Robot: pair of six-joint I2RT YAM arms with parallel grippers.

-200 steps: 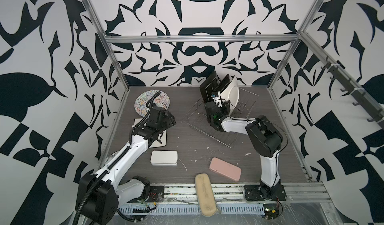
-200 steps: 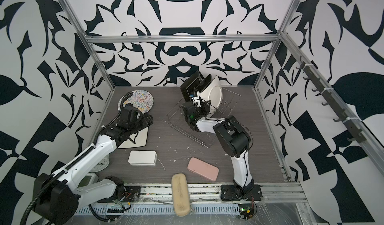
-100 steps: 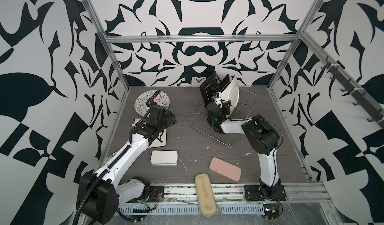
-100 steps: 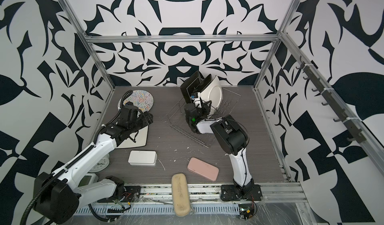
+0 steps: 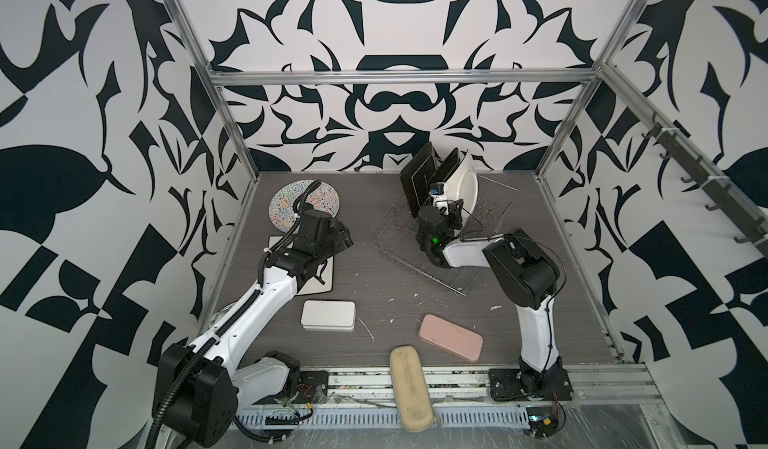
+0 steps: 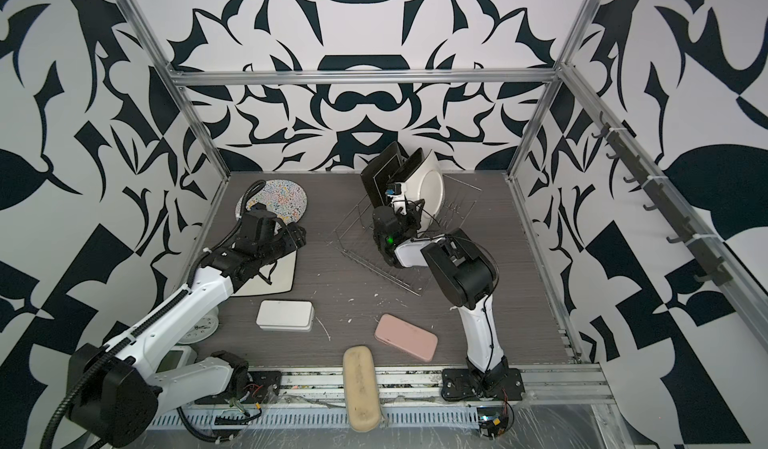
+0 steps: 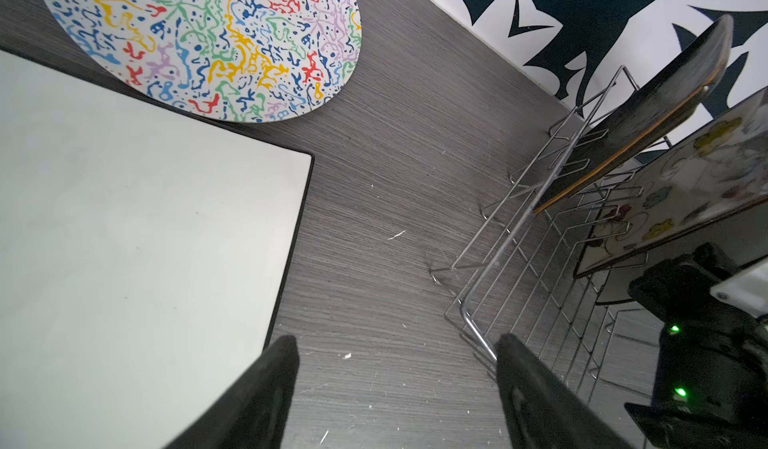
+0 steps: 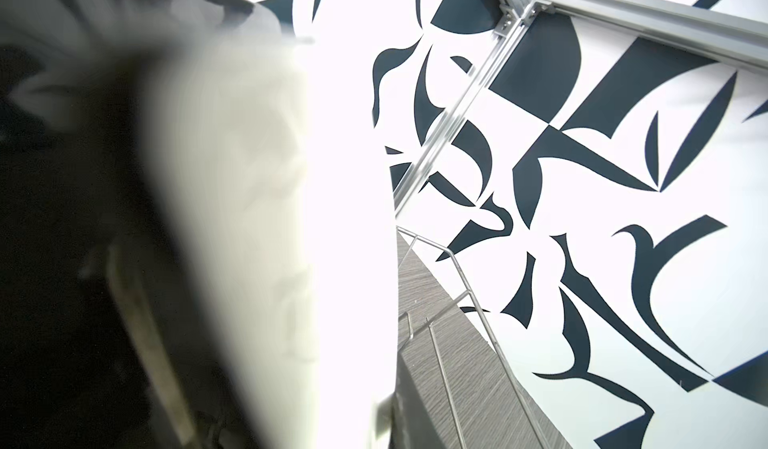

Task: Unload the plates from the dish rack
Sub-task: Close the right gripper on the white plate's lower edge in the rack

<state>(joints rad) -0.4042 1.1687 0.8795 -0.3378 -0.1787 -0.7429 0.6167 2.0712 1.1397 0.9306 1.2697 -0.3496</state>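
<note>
The wire dish rack [image 5: 415,266] [image 6: 365,256] stands at the back right. It holds two black square plates [image 5: 417,177] [image 5: 446,168] and a white-backed plate [image 5: 467,185] [image 6: 430,189], all upright. My right gripper [image 5: 451,210] [image 6: 409,210] is shut on the white-backed plate's lower edge. In the right wrist view that plate [image 8: 249,218] blurs across the left half of the picture. My left gripper [image 5: 343,239] [image 7: 395,368] hangs open beside a white square plate [image 5: 322,278] [image 7: 145,239] lying flat. A round squiggle plate [image 5: 291,199] [image 7: 208,40] lies behind it.
A white tin [image 5: 328,315], a pink case [image 5: 451,337] and a beige case [image 5: 411,388] lie near the front edge. The left wrist view shows the rack's corner [image 7: 498,260], a black plate [image 7: 648,110] and a cream flowered plate face [image 7: 685,185]. Patterned walls close in three sides.
My right gripper's jaws have closed in on the white-backed plate's lower edge, and the right arm's elbow has shifted slightly left. The left arm has not moved.
</note>
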